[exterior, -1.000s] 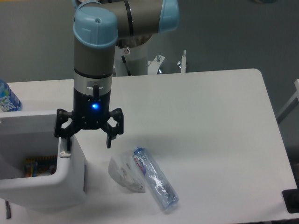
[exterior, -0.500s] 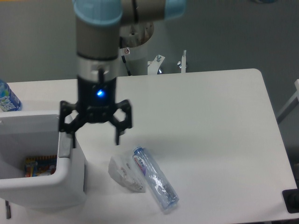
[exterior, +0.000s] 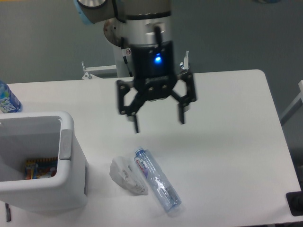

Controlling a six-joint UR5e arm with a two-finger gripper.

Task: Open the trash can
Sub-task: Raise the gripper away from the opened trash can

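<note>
White tabletop is filling most of the view, with grey wall behind it. At its near-left corner the trash can [exterior: 42, 165] is sitting with its top already open, so colourful packaging is showing inside, and the grey push bar [exterior: 66, 144] is lying along its right rim. The gripper [exterior: 158, 120] is hanging above the middle of the table, well apart from the bin, its fingers spread wide and holding nothing (a blue light is glowing on its body). From the gripper the bin is lying down and to the left, the bar's long axis running front to back. A crushed plastic bottle [exterior: 158, 181] and a crumpled wrapper [exterior: 126, 175] are resting just right of the bin
</note>
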